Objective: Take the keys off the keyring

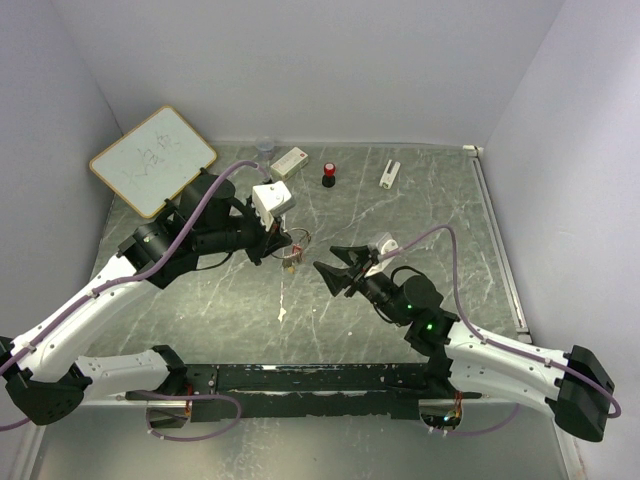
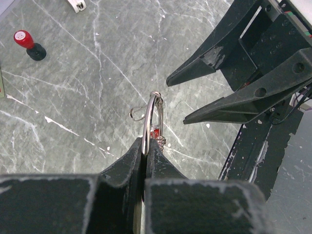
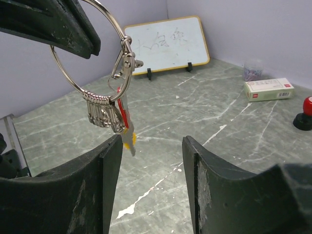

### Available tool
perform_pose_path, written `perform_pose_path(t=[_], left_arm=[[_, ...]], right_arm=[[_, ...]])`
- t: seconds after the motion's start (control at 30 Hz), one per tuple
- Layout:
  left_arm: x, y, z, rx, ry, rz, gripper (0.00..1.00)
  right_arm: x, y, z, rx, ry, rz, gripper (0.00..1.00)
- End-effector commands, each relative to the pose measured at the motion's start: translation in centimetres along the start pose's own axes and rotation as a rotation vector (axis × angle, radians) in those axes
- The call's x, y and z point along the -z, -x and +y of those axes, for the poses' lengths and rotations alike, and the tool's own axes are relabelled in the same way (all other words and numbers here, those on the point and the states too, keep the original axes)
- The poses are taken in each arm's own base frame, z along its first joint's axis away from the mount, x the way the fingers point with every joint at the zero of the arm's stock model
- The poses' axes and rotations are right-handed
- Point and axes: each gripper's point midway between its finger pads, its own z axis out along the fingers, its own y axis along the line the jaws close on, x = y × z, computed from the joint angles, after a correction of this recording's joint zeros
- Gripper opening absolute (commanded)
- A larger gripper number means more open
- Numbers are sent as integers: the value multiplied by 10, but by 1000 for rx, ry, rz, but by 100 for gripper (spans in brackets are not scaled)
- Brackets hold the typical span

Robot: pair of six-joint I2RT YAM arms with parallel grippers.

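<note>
Keyring hangs pinched in left gripper, right gripper spread beside.

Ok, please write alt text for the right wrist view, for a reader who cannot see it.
The left gripper holds a silver keyring in the air, the keys hanging from it, in front of the open right gripper. A whiteboard stands behind on the table.
</note>
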Motion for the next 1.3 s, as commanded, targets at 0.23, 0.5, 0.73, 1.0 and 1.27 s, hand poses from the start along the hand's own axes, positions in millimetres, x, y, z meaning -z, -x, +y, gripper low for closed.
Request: perform_pose_path(t=[0.23, 0.5, 0.73, 1.0, 1.27], left_arm=[[-1, 6, -5, 16, -20, -22, 7], [0, 5, -6, 17, -25, -26, 7], [0, 6, -8, 18, -35, -36, 7], [-2, 5, -7, 18, -32, -34, 7], [1, 7, -12, 16, -55, -47, 7]], right_arm=[[-16, 8, 13, -6, 55, -38, 49], [-25, 15, 15, 5, 62, -62, 46], [-31, 19, 19, 5, 80, -73, 44], [-34, 14, 20, 0, 84, -58, 42], [-35, 15, 15, 5, 54, -64, 39]])
